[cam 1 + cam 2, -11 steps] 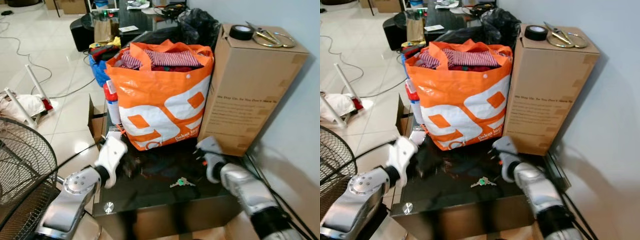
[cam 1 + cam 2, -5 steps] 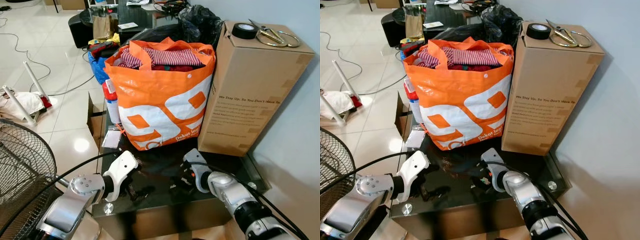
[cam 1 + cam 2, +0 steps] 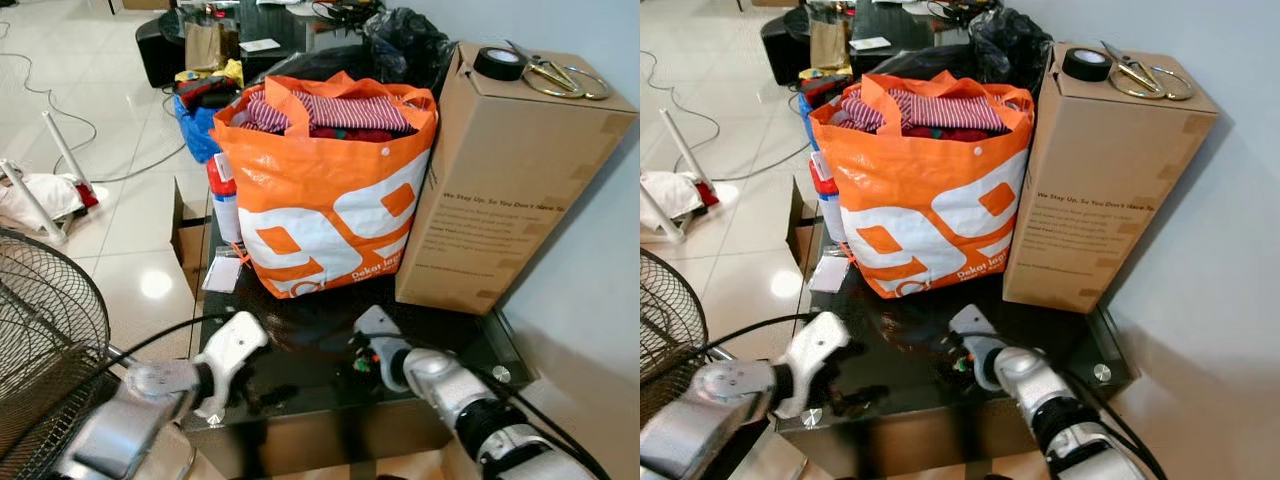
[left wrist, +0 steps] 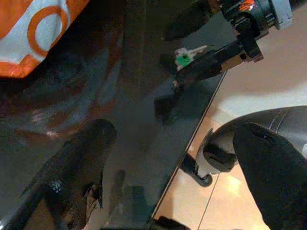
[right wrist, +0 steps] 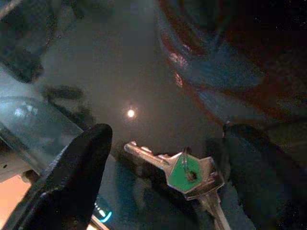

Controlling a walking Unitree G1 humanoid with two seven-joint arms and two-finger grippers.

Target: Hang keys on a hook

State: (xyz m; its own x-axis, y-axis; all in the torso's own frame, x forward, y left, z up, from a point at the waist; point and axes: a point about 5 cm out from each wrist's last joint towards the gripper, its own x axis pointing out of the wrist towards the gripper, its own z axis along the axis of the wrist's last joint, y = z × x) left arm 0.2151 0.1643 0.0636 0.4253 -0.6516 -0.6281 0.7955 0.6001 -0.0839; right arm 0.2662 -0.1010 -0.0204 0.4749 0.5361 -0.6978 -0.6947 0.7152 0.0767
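1. keys (image 5: 192, 172) lying flat on the dark glass bench (image 3: 300, 375), near its front edge, just ahead of the orange bag (image 3: 325, 190).
2. right gripper (image 5: 163, 177) lowered over them, jaws spread wide, one finger on either side, not yet touching.
3. left gripper (image 4: 182, 182) hovering over the front left corner, jaws apart, holding nothing.
4. likely light, stiff and thin; apt to skid on slick glass and hard to lift flat.
5. best taken at the green-capped head (image 5: 184, 171) or the ring, leaving the ring free for a hook.
6. no hook seen here.
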